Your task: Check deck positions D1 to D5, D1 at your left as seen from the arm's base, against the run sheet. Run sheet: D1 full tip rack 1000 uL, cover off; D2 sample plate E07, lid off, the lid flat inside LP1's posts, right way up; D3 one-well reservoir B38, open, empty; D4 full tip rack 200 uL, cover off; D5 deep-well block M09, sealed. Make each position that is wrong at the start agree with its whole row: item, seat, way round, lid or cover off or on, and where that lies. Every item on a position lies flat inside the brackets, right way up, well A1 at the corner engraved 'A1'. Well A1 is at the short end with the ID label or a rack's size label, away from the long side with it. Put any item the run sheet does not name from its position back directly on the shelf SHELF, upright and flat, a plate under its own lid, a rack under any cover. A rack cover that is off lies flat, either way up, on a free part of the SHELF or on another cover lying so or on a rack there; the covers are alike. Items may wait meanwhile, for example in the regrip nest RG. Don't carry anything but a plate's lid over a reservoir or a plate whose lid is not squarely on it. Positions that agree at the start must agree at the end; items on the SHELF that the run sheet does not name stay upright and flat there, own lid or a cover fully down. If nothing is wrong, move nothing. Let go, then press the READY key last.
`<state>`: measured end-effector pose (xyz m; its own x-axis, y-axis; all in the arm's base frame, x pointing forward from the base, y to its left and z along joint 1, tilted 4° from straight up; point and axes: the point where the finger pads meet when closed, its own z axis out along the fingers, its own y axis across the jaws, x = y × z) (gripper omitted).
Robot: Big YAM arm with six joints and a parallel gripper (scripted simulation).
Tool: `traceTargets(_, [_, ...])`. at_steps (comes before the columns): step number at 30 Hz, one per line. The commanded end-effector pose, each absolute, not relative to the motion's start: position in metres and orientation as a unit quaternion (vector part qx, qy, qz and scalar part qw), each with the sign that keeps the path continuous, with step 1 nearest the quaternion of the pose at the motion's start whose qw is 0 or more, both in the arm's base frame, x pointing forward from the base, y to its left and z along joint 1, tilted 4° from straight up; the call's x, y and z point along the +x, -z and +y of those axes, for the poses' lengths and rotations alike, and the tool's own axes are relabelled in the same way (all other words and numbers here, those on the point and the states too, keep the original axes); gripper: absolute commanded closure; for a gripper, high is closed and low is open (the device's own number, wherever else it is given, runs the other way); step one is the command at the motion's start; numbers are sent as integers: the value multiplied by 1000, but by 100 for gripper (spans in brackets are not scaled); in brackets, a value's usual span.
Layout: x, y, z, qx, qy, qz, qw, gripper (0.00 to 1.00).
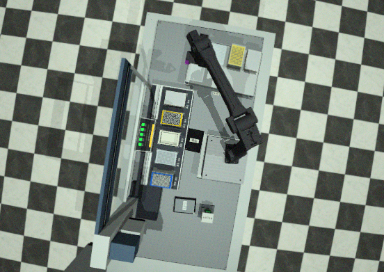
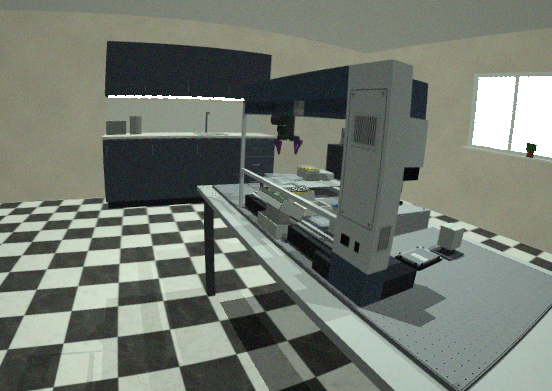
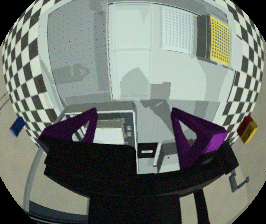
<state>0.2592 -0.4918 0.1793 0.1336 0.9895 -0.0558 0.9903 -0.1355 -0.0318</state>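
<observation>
Progress looks early to middling, and you should read it that way: the gripper [image 2: 287, 146] hangs with its purple fingers spread wide and nothing between them, high above the shelf [image 1: 252, 88] area in the upper middle of the top view, well apart from the deck.

Down the dark deck strip [image 1: 188, 99] at centre left of the top view you can see five positions filled: a pale flat-topped item [image 1: 174, 98] uppermost, then a yellow-framed tip rack [image 1: 172, 117], a cream open reservoir [image 1: 169, 138], a grey well plate [image 1: 166, 157] and a blue-framed tip rack [image 1: 161, 179] lowest. Both racks show their tips, so their covers seem off. Labels are too small to read, so you cannot confirm IDs or which way round each item sits.

On the shelf lie a yellow rack [image 1: 236, 55] and pale pieces beside it. Below the deck, a dark nest [image 1: 184, 205] and the READY key [image 1: 207, 211] sit untouched on the surface [image 1: 195, 241]. Pressing that key remains.
</observation>
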Motion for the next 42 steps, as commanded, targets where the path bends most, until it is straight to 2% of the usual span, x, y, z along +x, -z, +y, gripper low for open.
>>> traceTargets(1, [273,-220,-502,752,39,657,42,0])
traceTargets(15, [272,-236,-501,752,39,656,42,0])
traceTargets(16, [251,-229,-492,746,37,664,27,100])
traceTargets(19, [236,-229,-488,726,36,687,21,100])
traceTargets(26, [255,-218,-495,682,36,730,18,100])
traceTargets(42, [247,-225,-498,579,41,814,18,100])
